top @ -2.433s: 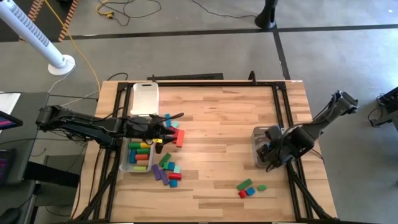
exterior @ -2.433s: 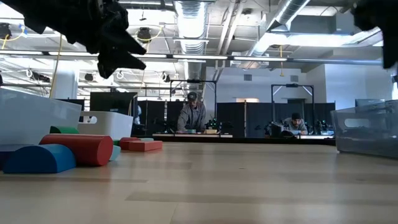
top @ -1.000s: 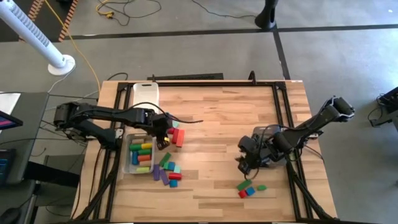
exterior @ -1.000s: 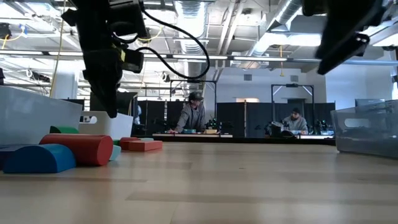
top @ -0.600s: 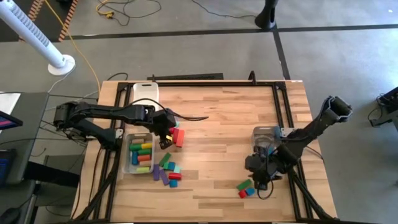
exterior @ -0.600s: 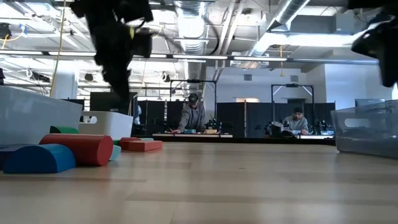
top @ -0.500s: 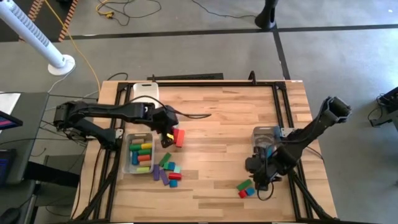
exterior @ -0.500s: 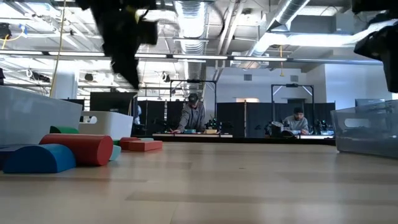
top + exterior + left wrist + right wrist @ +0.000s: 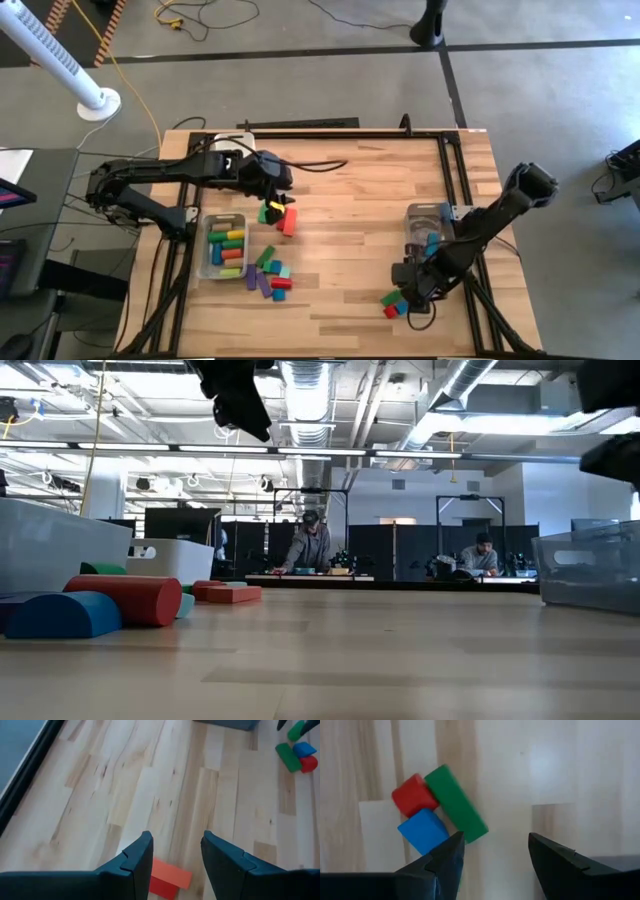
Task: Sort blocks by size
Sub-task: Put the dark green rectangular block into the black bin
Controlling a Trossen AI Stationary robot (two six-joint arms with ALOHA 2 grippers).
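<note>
My right gripper [image 9: 404, 291] [image 9: 495, 840] hangs open, pointing down, just over three small blocks near the table's front right: a red cube [image 9: 412, 795], a blue cube [image 9: 425, 831] and a green bar [image 9: 455, 802] lying side by side on the wood [image 9: 396, 303]. The green bar's end lies beside one finger; nothing is between the fingers. My left gripper [image 9: 277, 198] [image 9: 177, 842] is open and empty, raised above a red bar [image 9: 167, 877] [image 9: 289, 221] at the table's left. A green block [image 9: 263, 213] lies beside that bar.
A clear bin [image 9: 204, 250] with several coloured blocks stands at the left edge, loose blocks [image 9: 268, 276] next to it, and a white tray [image 9: 232, 150] behind it. Another clear bin [image 9: 418, 222] holding blue blocks stands at the right. The middle of the table is bare wood.
My left gripper has risen and drawn toward the table's far edge, away from the left bin, tipping up. My right gripper has swung toward the near edge and sunk over the three small blocks, rolling as it went. Neither has opened or shut.
</note>
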